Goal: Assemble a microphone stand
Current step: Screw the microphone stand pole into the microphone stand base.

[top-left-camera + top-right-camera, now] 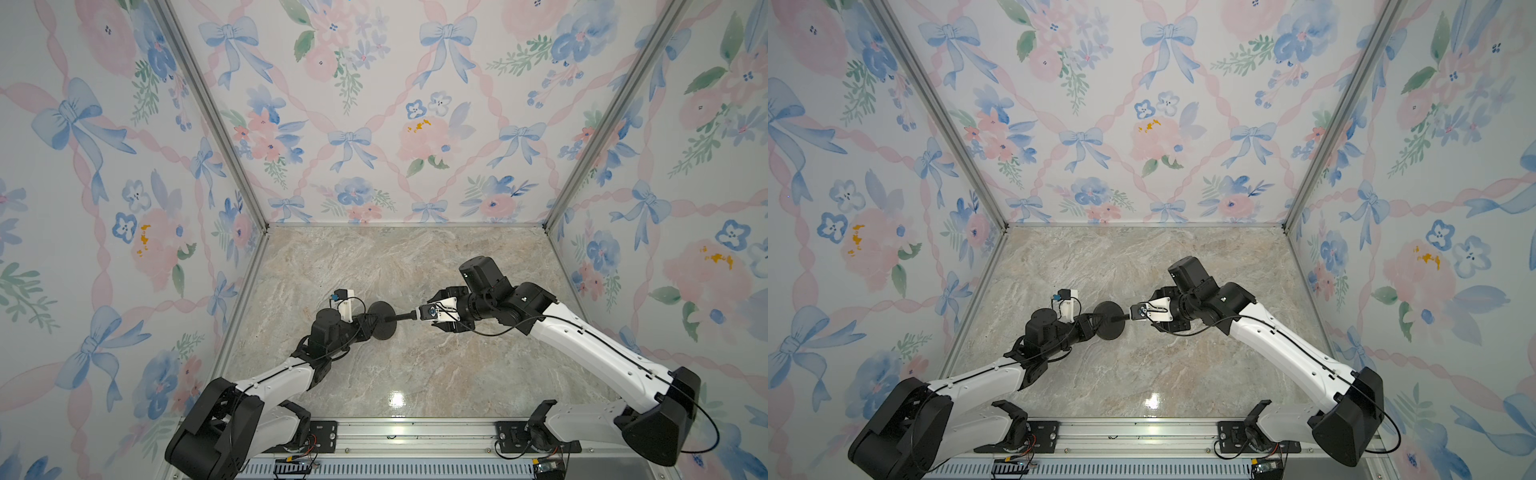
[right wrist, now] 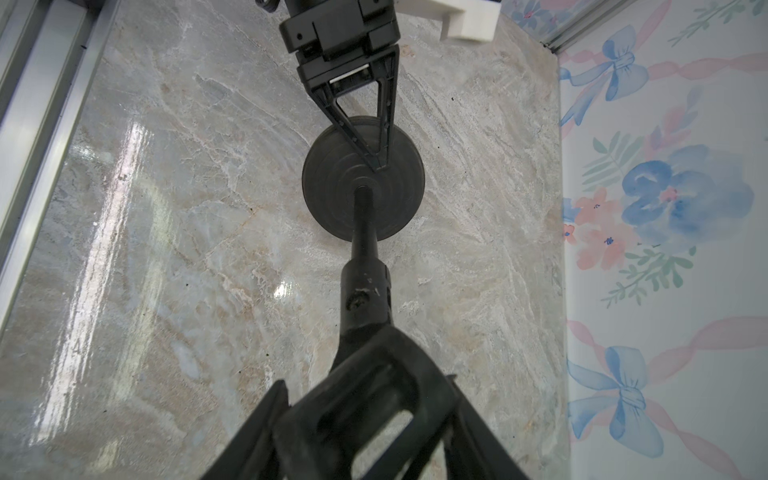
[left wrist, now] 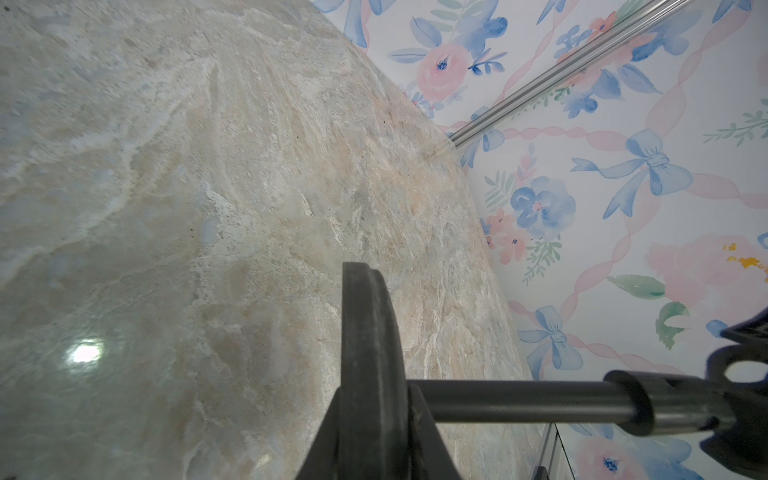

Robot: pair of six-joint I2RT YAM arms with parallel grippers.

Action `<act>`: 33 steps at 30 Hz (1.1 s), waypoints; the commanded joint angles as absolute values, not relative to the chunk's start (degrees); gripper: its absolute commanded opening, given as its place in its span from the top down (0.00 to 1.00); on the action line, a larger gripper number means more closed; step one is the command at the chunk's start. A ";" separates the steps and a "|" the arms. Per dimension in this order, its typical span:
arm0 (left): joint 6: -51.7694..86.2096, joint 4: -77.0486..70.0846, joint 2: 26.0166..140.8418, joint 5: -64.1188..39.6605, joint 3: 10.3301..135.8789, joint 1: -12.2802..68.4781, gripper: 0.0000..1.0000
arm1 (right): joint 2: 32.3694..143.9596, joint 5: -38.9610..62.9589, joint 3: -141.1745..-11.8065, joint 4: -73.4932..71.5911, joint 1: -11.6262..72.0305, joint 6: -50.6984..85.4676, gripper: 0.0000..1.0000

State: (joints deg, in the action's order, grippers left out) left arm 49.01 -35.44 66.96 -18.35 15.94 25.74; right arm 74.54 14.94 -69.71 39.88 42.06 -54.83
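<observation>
The marble tabletop [image 1: 415,365] is spanned by two arms, brought together left of centre, midway between the near and far edges. The left gripper [image 1: 371,322] is clamped on the rim of the disc base [image 1: 383,328], which is held tilted, with its domed face turned up and to the right. The rod [image 1: 401,318] is set into the disc's centre and is run up and rightward to the right gripper [image 1: 419,315]. The C-shaped clip [image 2: 365,399] is flanked by that gripper's fingers [image 2: 257,432] — whether it is actually pinched cannot be told.
</observation>
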 commanded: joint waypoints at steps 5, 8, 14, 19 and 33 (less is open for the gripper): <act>48.87 -41.57 64.54 -18.56 17.34 25.97 1.00 | 77.11 17.28 -69.53 37.02 42.59 -19.22 0.57; 48.87 -41.57 63.99 -17.93 17.05 25.89 1.00 | 77.56 19.26 -69.16 36.12 42.80 -4.82 0.57; 48.78 -41.57 64.40 -18.02 17.14 25.95 1.00 | 79.66 28.11 -69.76 36.56 41.29 15.38 0.48; 48.60 -41.57 64.29 -18.28 17.14 25.94 1.00 | 78.38 26.81 -72.20 44.10 37.67 1.47 0.38; 48.10 -41.57 65.84 -19.29 17.40 26.47 1.00 | 60.60 21.86 -59.49 27.55 37.53 -57.19 0.01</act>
State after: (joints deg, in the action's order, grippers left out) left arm 48.60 -36.32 65.93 -17.43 15.75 25.91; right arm 59.86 21.85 -60.77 33.93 37.93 -43.42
